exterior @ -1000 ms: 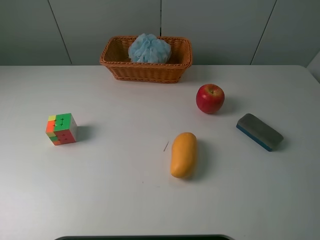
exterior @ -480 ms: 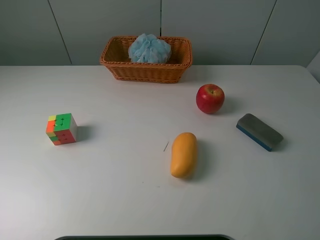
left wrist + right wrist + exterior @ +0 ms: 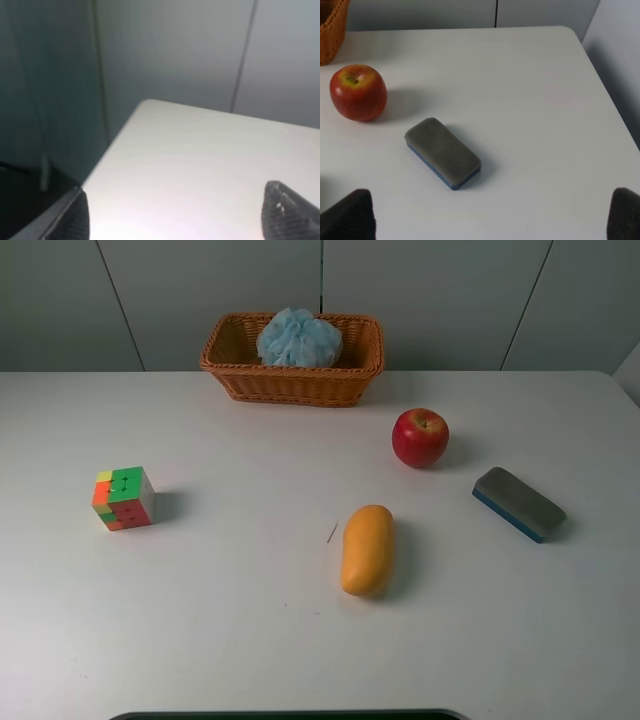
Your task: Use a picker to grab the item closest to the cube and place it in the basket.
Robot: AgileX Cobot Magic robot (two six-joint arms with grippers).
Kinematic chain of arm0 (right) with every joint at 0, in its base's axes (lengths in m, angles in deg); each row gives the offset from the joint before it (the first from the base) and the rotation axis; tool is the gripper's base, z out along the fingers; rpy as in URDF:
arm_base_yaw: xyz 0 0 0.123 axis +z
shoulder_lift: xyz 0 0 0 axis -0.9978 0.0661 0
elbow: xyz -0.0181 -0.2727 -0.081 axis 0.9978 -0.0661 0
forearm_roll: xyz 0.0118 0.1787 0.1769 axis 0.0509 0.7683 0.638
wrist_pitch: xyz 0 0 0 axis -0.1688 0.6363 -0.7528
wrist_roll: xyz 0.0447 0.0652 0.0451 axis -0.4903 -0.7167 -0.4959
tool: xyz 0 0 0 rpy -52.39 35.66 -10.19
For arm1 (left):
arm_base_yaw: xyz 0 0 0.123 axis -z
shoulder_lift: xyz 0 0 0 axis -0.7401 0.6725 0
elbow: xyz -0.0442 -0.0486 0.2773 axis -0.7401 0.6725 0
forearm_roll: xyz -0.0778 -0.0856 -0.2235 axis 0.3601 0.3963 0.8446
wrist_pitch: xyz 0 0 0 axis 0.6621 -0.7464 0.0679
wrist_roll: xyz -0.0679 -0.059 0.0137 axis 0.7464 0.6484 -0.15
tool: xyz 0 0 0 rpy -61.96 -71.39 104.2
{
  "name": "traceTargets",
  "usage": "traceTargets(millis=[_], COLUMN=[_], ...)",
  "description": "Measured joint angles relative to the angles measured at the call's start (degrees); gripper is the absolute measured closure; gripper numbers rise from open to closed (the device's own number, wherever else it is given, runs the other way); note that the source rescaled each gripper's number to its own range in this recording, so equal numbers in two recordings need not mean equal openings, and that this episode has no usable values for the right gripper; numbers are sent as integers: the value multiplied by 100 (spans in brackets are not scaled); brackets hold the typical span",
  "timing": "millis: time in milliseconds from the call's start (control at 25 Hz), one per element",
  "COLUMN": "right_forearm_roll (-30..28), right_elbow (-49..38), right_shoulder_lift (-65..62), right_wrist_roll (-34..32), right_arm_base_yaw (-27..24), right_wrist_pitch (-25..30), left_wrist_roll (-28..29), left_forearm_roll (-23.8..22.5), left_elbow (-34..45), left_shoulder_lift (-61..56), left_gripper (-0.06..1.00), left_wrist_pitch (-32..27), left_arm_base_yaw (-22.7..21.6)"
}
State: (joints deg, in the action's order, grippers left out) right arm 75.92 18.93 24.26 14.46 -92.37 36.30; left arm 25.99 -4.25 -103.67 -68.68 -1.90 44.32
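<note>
A multicoloured cube (image 3: 123,498) sits on the white table at the left. An orange mango (image 3: 367,548) lies near the middle, to the right of the cube. A wicker basket (image 3: 290,385) stands at the back and holds a blue bath puff (image 3: 298,337). Neither arm shows in the exterior high view. My left gripper (image 3: 180,225) is open and empty, well short of the table's far left corner (image 3: 150,107). My right gripper (image 3: 485,220) is open and empty, short of a grey-and-blue eraser (image 3: 443,152).
A red apple (image 3: 420,437) stands right of centre and also shows in the right wrist view (image 3: 358,92). The eraser (image 3: 519,503) lies at the right. The basket's edge (image 3: 327,30) shows in the right wrist view. The table's right edge (image 3: 605,85) is well clear of the eraser.
</note>
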Motion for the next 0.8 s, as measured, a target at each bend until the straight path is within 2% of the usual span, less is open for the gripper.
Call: traceTargets(millis=[320,800], right_forearm_roll=[0,0], right_elbow=[0,0], right_shoulder_lift=[0,0], right_wrist_roll=[0,0], right_arm_base_yaw=[0,0], right_wrist_pitch=[0,0], left_wrist_roll=[-68,-169], left_forearm_roll=[561,637], left_elbow=[1493,1560], left_shoulder_lift=[-20,-20], left_gripper=[-1,-1], left_wrist_pitch=[450,552], left_arm_base_yaw=[0,0])
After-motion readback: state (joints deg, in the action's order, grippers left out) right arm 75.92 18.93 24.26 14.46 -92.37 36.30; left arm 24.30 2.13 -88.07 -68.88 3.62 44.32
